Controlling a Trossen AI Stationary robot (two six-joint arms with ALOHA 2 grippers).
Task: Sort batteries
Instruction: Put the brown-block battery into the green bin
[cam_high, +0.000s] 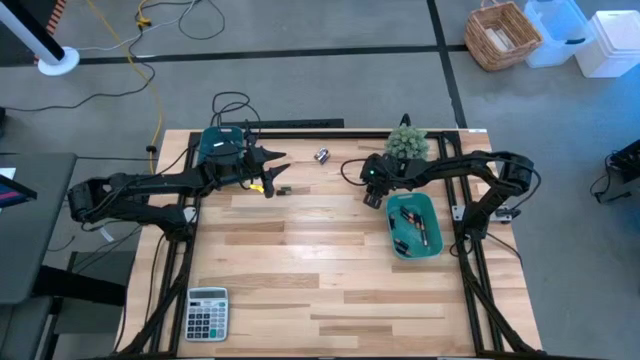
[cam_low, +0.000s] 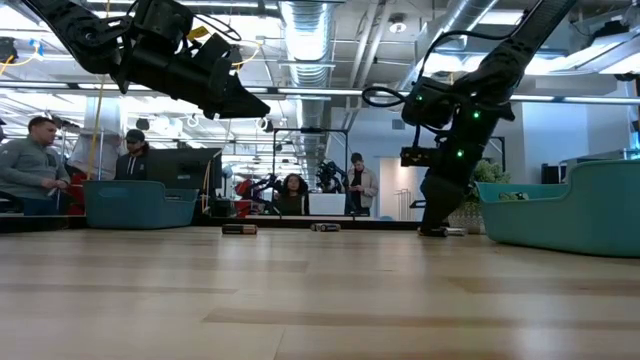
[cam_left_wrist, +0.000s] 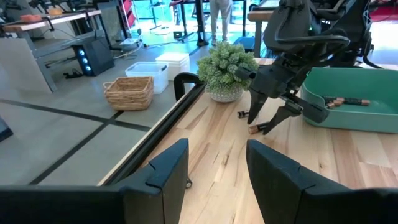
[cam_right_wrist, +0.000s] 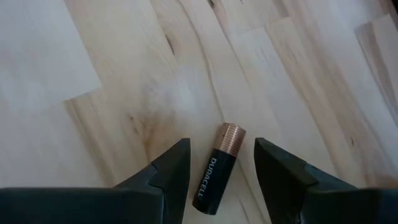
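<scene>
A black and copper battery (cam_right_wrist: 219, 168) lies flat on the wooden table (cam_high: 300, 260), just to the left of the right teal bin (cam_high: 432, 215). My right gripper (cam_right_wrist: 221, 149) slants down over it, open. One finger stands on each side of the battery, with a gap on both sides. The same battery (cam_left_wrist: 254, 130) shows below that gripper (cam_left_wrist: 264, 121) in the left wrist view. My left gripper (cam_high: 272, 172) hangs open and empty above the table at the far left. Two more batteries (cam_high: 283, 189) (cam_high: 322, 155) lie on the table near it.
The right teal bin holds several dark batteries (cam_high: 415, 232). A second teal bin (cam_high: 222, 145) stands at the far left. A small potted plant (cam_high: 406, 142) sits at the far edge behind my right arm. A grey calculator (cam_high: 207, 312) lies at the near left corner.
</scene>
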